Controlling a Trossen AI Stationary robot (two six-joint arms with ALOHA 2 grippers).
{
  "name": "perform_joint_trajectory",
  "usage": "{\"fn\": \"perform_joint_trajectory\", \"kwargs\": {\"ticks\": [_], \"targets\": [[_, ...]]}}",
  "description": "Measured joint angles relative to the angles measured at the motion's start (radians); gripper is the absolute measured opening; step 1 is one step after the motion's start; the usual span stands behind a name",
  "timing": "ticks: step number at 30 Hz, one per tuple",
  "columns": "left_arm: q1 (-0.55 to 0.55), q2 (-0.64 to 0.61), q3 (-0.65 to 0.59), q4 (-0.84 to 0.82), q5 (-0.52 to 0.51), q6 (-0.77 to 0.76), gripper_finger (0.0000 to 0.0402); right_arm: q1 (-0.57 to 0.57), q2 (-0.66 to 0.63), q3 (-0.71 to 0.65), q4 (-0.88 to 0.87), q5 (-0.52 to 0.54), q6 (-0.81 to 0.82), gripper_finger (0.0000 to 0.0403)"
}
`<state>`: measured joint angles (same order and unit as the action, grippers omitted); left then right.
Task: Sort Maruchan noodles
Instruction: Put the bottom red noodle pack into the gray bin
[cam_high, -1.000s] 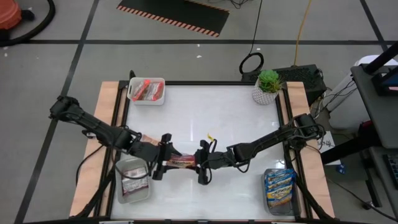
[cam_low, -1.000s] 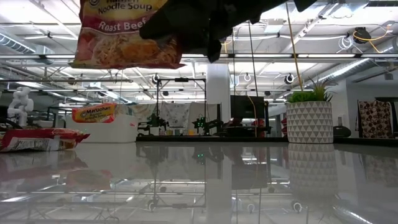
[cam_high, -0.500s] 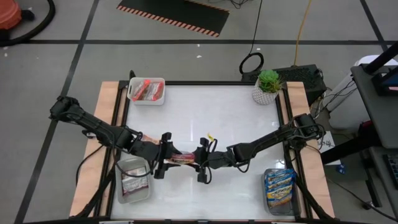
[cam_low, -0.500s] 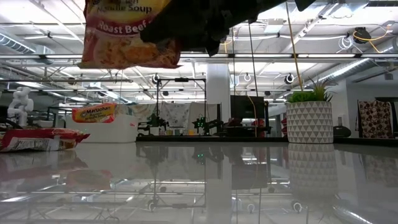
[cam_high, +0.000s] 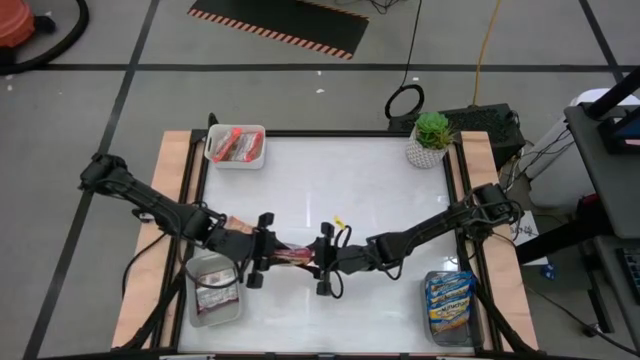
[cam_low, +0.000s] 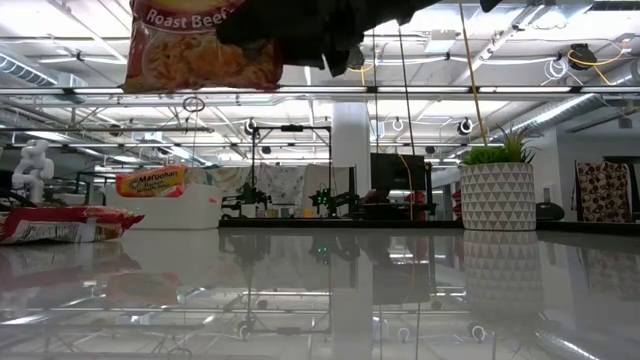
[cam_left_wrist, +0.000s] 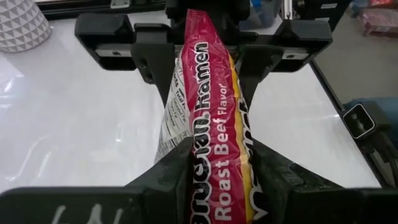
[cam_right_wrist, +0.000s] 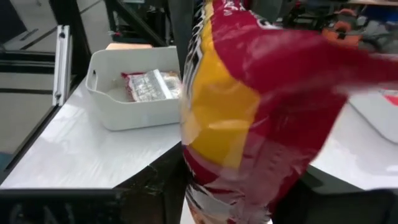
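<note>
Here, the left gripper (cam_high: 262, 252) and the right gripper (cam_high: 322, 262) meet over the near middle of the white table (cam_high: 330, 190), and both sets of fingers pinch one dark red plastic Roast Beef noodle packet (cam_high: 293, 257), held up in the air between them. One white bin (cam_high: 215, 288) by the left arm holds more dark red packets. One far white bin (cam_high: 236, 146) holds orange-red packets. One clear bin (cam_high: 448, 304) on the right holds blue packets. One potted plant (cam_high: 430, 139) stands at the far right corner.

The low view's top edge crops the Roast Beef packet (cam_low: 200, 45) — from above, both hands hide most of it — its print too small there.
</note>
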<state>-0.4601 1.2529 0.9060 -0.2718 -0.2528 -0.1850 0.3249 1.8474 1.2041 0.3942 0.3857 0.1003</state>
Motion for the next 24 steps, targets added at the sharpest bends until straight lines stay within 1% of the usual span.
{"fn": "perform_joint_trajectory", "kwargs": {"ticks": [7,10,12,16,22,24], "targets": [[-0.028,-0.033,0.001,-0.073,-0.037,-0.061,0.0121,0.005,-0.057,0.000,-0.034,0.018,-0.019,0.0215],[-0.051,-0.061,-0.004,-0.143,-0.004,-0.104,0.0120,0.012,-0.101,0.001,-0.048,0.030,-0.034,0.0235],[-0.075,-0.078,-0.005,-0.166,-0.003,-0.135,0.0120,0.019,-0.126,0.003,-0.054,0.031,-0.039,0.0244],[-0.138,-0.107,-0.002,-0.222,-0.075,-0.198,0.0120,0.039,-0.169,0.002,-0.077,0.026,-0.069,0.0251],[-0.238,-0.124,-0.001,-0.287,-0.115,-0.308,0.0119,0.066,-0.232,0.002,-0.084,0.017,-0.127,0.0251],[-0.272,-0.123,-0.002,-0.303,-0.114,-0.347,0.0119,0.075,-0.250,0.001,-0.092,0.034,-0.152,0.0251]]}}
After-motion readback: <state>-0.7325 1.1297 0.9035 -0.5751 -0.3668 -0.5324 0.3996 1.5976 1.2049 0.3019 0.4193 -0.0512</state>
